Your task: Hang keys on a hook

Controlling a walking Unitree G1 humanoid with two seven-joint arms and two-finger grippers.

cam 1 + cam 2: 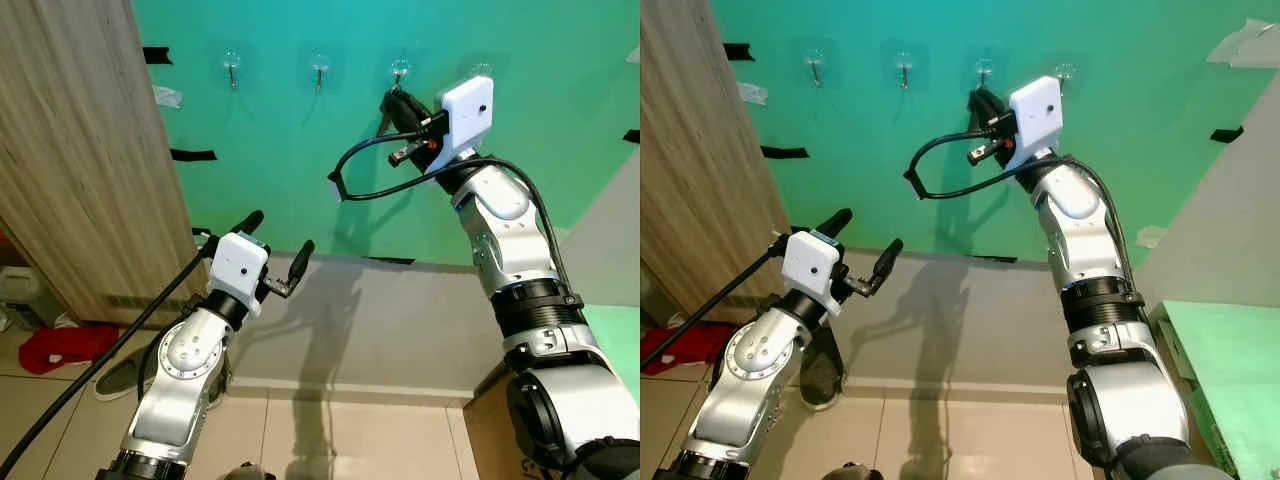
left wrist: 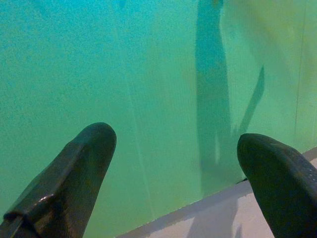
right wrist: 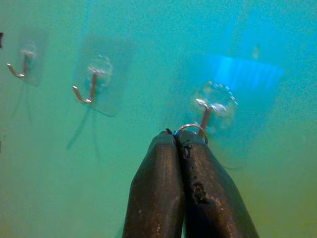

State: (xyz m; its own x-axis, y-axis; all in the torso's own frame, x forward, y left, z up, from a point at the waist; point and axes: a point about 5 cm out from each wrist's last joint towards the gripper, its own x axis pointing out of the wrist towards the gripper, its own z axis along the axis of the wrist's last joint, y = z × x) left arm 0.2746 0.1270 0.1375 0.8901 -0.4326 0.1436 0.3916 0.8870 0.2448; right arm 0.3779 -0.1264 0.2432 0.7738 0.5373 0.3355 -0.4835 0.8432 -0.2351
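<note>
Right up against the wrist camera are the black fingers [image 3: 193, 183] of the right end effector [image 3: 179, 140], pressed together on the key ring [image 3: 190, 130]. So the keys are picked up and carried to the green wall [image 1: 300, 150]; that part's done. Not hung yet though, I'd say: the ring sits just below the third hook [image 3: 204, 115], close to its tip, but I can't tell if it's touching. What's left is slipping the ring over and letting go. Left end effector [image 1: 275, 245] hangs low with fingers spread apart, idle. Other hooks [image 3: 84, 91] are free.
</note>
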